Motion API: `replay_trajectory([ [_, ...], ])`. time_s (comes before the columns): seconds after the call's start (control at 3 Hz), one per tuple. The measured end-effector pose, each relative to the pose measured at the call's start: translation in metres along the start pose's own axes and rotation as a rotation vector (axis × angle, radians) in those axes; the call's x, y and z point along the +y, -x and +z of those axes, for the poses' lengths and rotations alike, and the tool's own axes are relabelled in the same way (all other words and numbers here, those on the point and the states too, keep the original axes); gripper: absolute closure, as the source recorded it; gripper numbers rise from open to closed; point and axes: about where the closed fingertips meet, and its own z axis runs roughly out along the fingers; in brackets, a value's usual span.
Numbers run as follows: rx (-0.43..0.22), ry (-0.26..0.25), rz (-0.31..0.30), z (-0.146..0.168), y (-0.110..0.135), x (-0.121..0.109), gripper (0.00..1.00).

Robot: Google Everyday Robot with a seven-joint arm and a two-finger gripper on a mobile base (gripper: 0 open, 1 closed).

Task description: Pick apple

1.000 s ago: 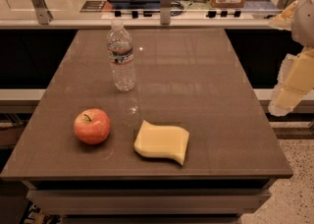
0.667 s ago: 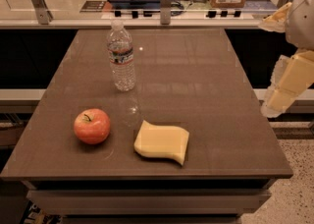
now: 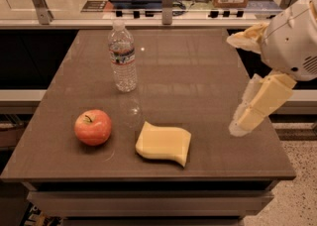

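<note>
Table (image 3: 198, 71): gripper (image 3: 242, 123) hangs at 3 o'clock edge, holds nothing; fully open. Bottle (image 3: 123, 59) at 11, sponge (image 3: 163, 143) at 6, apple (image 3: 92, 127) at 8. Risks: crossing reach clips sponge; nudged apple rolls off.

Warm, even light falls from above and gives everything an amber-brown cast; the table (image 3: 198, 86) has a soft sheen, with one small bright glint near its far edge beside the bottle (image 3: 122, 56) and a faint reflection of the bottle just in front of it; the apple (image 3: 92, 127) and sponge (image 3: 163, 143) throw only short, soft shadows; the hand (image 3: 242, 123), over the right edge, is brightly lit; beyond the left edge it is dark.
</note>
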Motion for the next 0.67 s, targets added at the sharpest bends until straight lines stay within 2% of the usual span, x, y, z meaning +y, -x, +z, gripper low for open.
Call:
replay_trajectory([
  [0.33,-0.046,-0.021,-0.011,0.023,0.021,0.021,0.00],
  [0.67,-0.022,-0.075,-0.030,0.045,0.041,0.036,0.00],
])
